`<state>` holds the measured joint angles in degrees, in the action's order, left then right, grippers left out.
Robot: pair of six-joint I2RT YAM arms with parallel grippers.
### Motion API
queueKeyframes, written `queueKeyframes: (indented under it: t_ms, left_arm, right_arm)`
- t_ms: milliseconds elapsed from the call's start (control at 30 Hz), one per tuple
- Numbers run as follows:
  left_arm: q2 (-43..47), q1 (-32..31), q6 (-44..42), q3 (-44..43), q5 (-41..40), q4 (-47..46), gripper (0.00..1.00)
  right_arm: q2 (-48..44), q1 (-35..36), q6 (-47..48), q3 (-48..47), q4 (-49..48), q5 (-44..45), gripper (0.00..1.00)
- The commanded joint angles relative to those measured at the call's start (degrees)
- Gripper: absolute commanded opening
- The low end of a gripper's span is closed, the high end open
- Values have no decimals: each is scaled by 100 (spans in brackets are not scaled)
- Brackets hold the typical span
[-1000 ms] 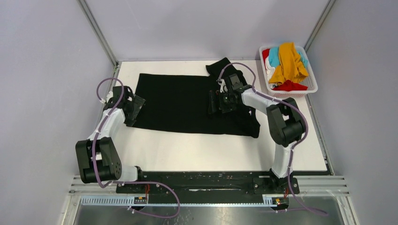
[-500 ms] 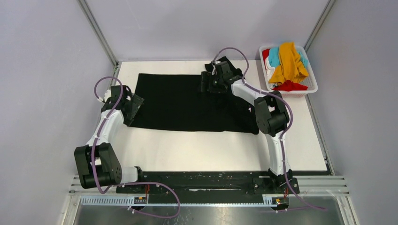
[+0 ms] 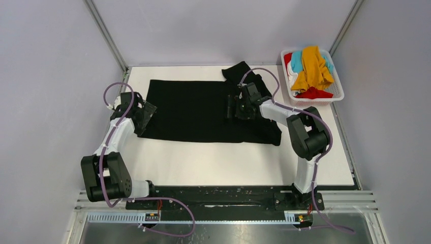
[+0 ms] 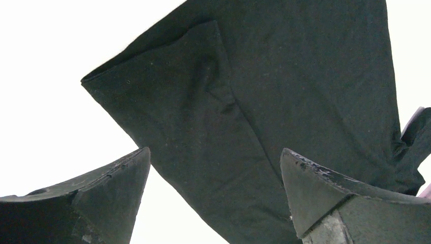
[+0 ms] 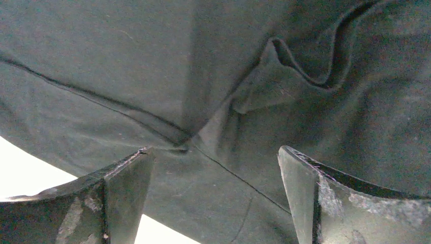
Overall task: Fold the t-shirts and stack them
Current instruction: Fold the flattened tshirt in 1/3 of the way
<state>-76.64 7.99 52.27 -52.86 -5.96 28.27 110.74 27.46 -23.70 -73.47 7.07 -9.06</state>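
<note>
The large black t-shirt [image 3: 198, 112] lay spread flat across the far half of the white table [image 3: 228, 162], its long side running left to right; one sleeve [image 3: 235, 71] stuck out toward the far edge near the right end, and the cloth at that end was bunched and rumpled rather than flat. The left gripper [image 3: 146, 113] hung at the shirt's left edge, by its near-left corner; in the left wrist view its two fingers [image 4: 112, 188] stood spread apart with nothing between them, and a folded corner of the black fabric lay beyond them on the bare table; whether the tips touched the cloth could not be told. The right gripper [image 3: 233, 108] was over the right part of the shirt, just inside the rumpled end; in the right wrist view its own pair was likewise spread wide and empty, above a seam [image 5: 101, 101] and a raised, curling wrinkle [image 5: 305, 61] in the fabric. The white plastic slotted basket [image 3: 337, 90] sat at the far right corner of the table, apart from the black shirt; it held the other tees heaped together: the mustard-orange t-shirt [image 3: 312, 68] on top, the teal-blue t-shirt [image 3: 296, 61] toward the far left of the heap, the red t-shirt [image 3: 312, 93] at the near side, and a little of the white t-shirt [image 3: 291, 79] showing on the left.
</note>
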Motion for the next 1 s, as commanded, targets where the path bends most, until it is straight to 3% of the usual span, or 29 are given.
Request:
queueKeyframes:
  t_ms: [0, 200, 433, 600, 800, 967]
  left_arm:
    - [-95, 18, -99, -90, 201, -329, 99]
    - [-72, 19, -124, -47, 128, -332, 99]
    - [-166, 23, -139, -157, 104, -424, 99]
    - [-497, 18, -128, -277, 401, -641, 99]
    - [-1205, -140, -16, -391, 843, -1075, 99]
    - [-2066, -210, 151, -657, 888, -1186, 99]
  right_arm:
    - [-150, -20, -136, 38, -41, 335, 99]
    - [654, -32, -98, -1054, 375, 567, 99]
    - [1574, -22, -29, -2697, 626, -294, 100]
    - [940, -23, 273, -2210, 565, -208, 99]
    - [-411, -22, 471, -325, 539, -11, 99]
    - [-548, -66, 438, 464, 636, 204, 99]
